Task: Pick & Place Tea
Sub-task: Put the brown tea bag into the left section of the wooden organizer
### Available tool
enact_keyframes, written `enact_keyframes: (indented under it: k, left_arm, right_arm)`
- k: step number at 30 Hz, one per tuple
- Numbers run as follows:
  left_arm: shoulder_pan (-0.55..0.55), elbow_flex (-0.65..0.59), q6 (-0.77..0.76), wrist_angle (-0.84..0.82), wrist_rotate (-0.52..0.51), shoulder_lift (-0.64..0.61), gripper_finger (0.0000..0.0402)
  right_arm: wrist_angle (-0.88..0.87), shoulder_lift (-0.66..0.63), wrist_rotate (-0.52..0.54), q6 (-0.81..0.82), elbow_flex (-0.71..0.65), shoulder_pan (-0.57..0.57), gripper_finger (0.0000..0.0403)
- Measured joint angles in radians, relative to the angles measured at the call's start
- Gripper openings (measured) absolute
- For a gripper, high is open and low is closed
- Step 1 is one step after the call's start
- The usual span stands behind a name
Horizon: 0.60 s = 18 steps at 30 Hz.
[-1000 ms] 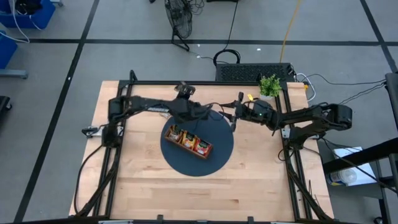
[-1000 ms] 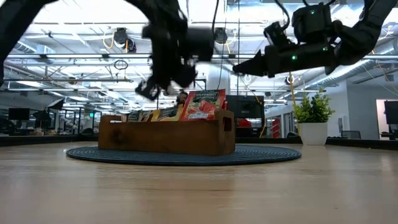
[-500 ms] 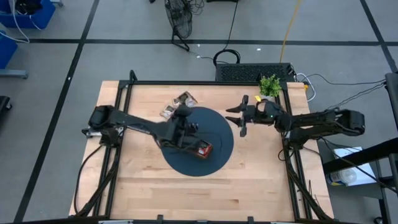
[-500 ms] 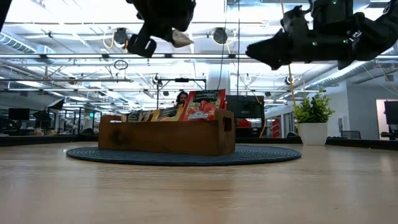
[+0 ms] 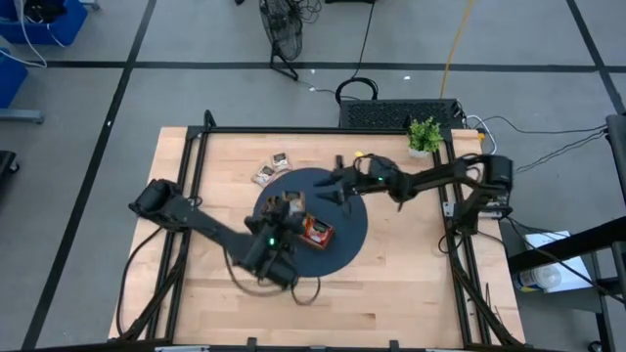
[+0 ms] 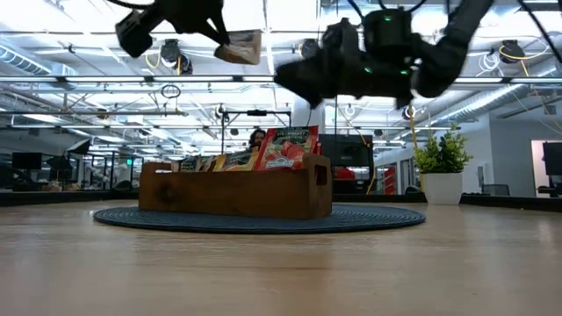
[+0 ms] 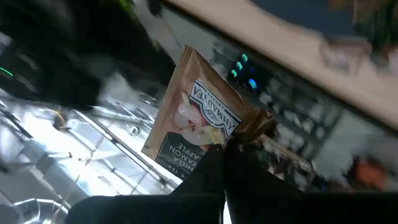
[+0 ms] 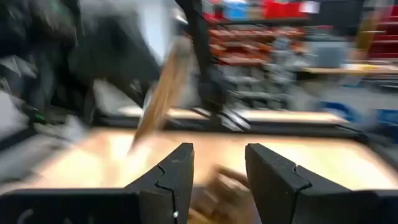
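Note:
A wooden tray [image 5: 298,221] [image 6: 233,189] stands on a round dark mat [image 5: 342,240], with red, orange and dark tea sachets [image 6: 285,147] upright inside it. My left gripper [image 5: 286,209] [image 6: 206,26] hangs high above the tray's left end, shut on a brown sachet with a white label [image 7: 199,118] [image 6: 239,48]. My right gripper [image 5: 333,192] [image 8: 221,168] hovers open over the mat's far right part, pointing at the tray, with nothing between its fingers. Two loose sachets [image 5: 271,167] lie flat on the table beyond the mat. My left gripper pinches the brown sachet between its two fingers at one edge, by a crumpled corner [image 7: 214,152]. The rest of the sachet sticks out past the fingertips. It is lifted well clear above the tray, tilted, its printed face toward the wrist camera.
A small potted plant [image 5: 424,134] [image 6: 442,167] stands at the far right corner. Bare tabletop lies near and to the left of the mat [image 5: 215,293]. Black frame rails [image 5: 460,264] run along the table's sides.
My left gripper has swung from beyond the tray toward the table's near edge and risen, rolling as it went, with the brown sachet still held. My right gripper has moved toward the table's left, closer to the tray, its fingers staying open.

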Motion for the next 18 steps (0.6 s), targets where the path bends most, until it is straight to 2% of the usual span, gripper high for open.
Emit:
enact_keyframes:
  k: [4, 6, 10, 18]
  left_arm:
    - [-0.052, -0.001, -0.059, 0.005, 0.013, 0.011, 0.0002]
    - [-0.069, -0.001, -0.1, 0.005, 0.029, 0.014, 0.0002]
    - [-0.085, -0.001, -0.121, 0.009, 0.052, 0.016, 0.0002]
    - [-0.075, -0.001, -0.094, 0.031, 0.054, 0.016, 0.0003]
  right_arm:
    - [0.09, 0.068, -0.193, 0.165, 0.071, 0.0, 0.013]
    - [0.116, 0.077, -0.238, 0.236, 0.083, 0.002, 0.013]
    - [0.122, 0.08, -0.238, 0.282, 0.091, 0.028, 0.0136]
    - [0.072, 0.081, -0.229, 0.255, 0.119, 0.106, 0.0173]
